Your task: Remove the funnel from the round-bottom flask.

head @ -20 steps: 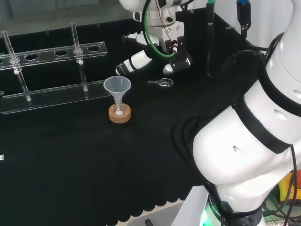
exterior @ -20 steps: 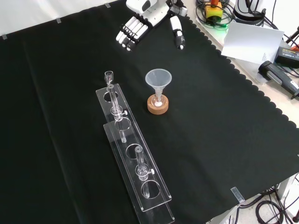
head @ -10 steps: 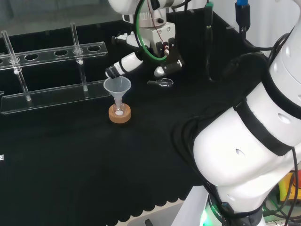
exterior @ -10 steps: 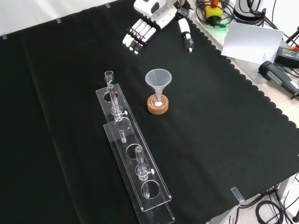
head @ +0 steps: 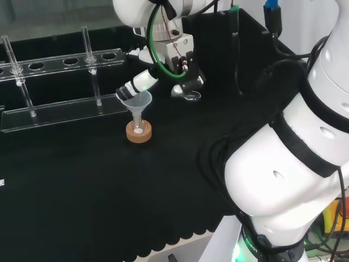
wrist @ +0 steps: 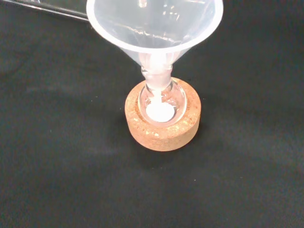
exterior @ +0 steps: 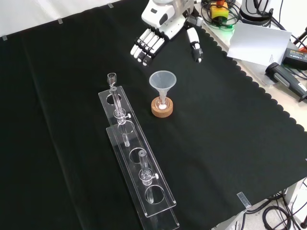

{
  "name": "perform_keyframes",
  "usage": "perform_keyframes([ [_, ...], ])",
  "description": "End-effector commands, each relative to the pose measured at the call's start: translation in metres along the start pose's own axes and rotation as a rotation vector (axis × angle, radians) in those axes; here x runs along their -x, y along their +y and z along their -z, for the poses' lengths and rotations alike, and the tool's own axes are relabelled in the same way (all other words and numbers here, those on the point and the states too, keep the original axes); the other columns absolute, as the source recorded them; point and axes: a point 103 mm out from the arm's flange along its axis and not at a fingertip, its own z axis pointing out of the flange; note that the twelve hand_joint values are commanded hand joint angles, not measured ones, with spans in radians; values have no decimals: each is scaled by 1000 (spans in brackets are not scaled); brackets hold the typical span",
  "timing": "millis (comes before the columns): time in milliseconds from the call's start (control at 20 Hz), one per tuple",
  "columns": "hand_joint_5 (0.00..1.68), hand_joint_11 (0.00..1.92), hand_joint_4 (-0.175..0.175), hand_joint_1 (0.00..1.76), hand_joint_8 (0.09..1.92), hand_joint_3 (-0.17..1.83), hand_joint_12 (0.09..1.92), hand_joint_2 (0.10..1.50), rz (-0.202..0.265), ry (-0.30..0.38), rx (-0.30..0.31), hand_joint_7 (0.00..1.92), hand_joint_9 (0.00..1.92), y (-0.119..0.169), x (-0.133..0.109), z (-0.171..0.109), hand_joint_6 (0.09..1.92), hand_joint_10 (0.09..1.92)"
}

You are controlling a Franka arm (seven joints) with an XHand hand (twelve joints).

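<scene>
A clear plastic funnel stands with its stem in the neck of a small round-bottom flask, which sits in a cork ring. White powder lies in the flask's bottom. In the front view the hand hangs above and beyond the funnel, open, with its straight fingers and its thumb spread to either side, apart from the rim. In the head view the hand has its fingertips right at the funnel rim. The wrist view looks down on the funnel and cork ring.
A long clear plastic rack with glass tubes lies left of the flask in the front view, and behind it in the head view. A small clear glass piece lies by the thumb. The cloth's scalloped edge runs at the right.
The hand has moved down and across the cloth toward the funnel, its fingers still straight. The funnel, flask and rack have not moved.
</scene>
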Motion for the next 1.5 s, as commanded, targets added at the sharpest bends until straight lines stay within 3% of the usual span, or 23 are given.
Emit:
perform_keyframes([
  [50, 0, 0, -60, 222, 87, -5, 87, 569, -15, -19, -5, 0, 0, 13, -10, -8, 87, 87],
  [600, 0, 0, -82, 299, 87, 12, 87, 606, -5, -27, -38, 0, 0, 28, -19, -29, 87, 87],
  [1500, 0, 0, -121, 321, 87, 12, 87, 611, -56, -87, -49, 0, 0, 43, -11, -47, 87, 87],
])
